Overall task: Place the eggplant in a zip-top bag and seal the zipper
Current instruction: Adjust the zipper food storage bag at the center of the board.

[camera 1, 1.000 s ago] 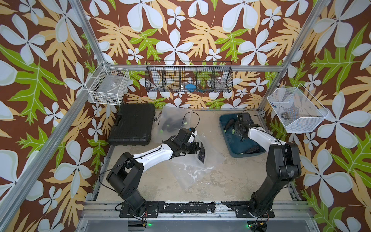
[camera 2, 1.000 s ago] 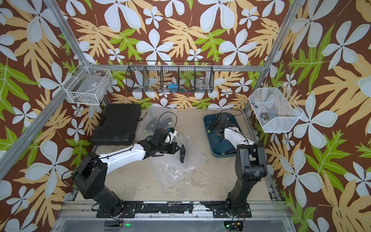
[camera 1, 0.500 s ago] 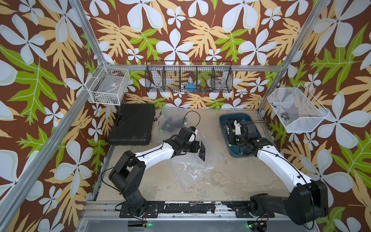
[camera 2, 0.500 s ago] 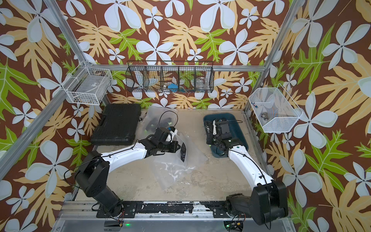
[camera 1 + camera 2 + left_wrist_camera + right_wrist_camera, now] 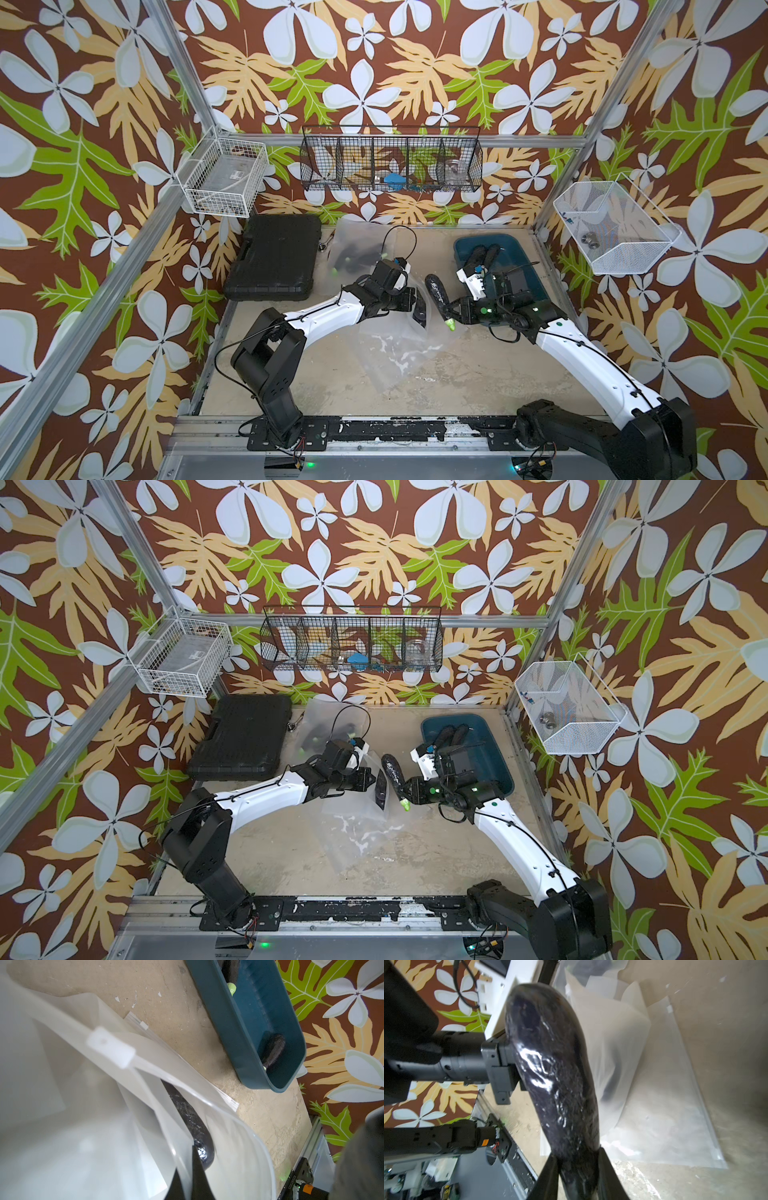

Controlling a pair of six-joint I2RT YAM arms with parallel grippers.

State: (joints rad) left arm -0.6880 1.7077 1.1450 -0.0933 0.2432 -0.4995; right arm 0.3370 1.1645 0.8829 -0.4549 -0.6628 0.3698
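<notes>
Table: scuffed tan surface (image 5: 478,374), lower centre in both top views.
Zip-top bag: clear film (image 5: 397,345), centre frame. The lower part lies slack on the table and the mouth is lifted toward the upper right. The white slider (image 5: 110,1047) sits on the rim, upper left in the left wrist view.
Left gripper: (image 5: 419,308), centre frame. Its jaws are pinched tight on the bag's rim and hold the mouth up for you.
Eggplant: dark, glossy body (image 5: 436,289), off the table, just right of the left gripper. Its long axis runs from the green stem at lower right to the blunt end at upper left.
Right gripper: (image 5: 452,311), right of centre. Its jaws are narrow, clamped across the eggplant near the stem, so the blunt end is free.
Deciding relation: your right arm carries the eggplant and the bag mouth lies just left of it. You cannot tell whether the blunt end has crossed the rim. Judged, you need to push along the long axis.
Teal bin: (image 5: 519,255), behind the right gripper, holding spare eggplants (image 5: 484,254).
Black case: (image 5: 274,257), upper left of the table, shut.
Wire basket: (image 5: 390,164), back wall, upper centre.
Writing: none legible. A printed strip at the lower right of the left wrist view is too small to read.
</notes>
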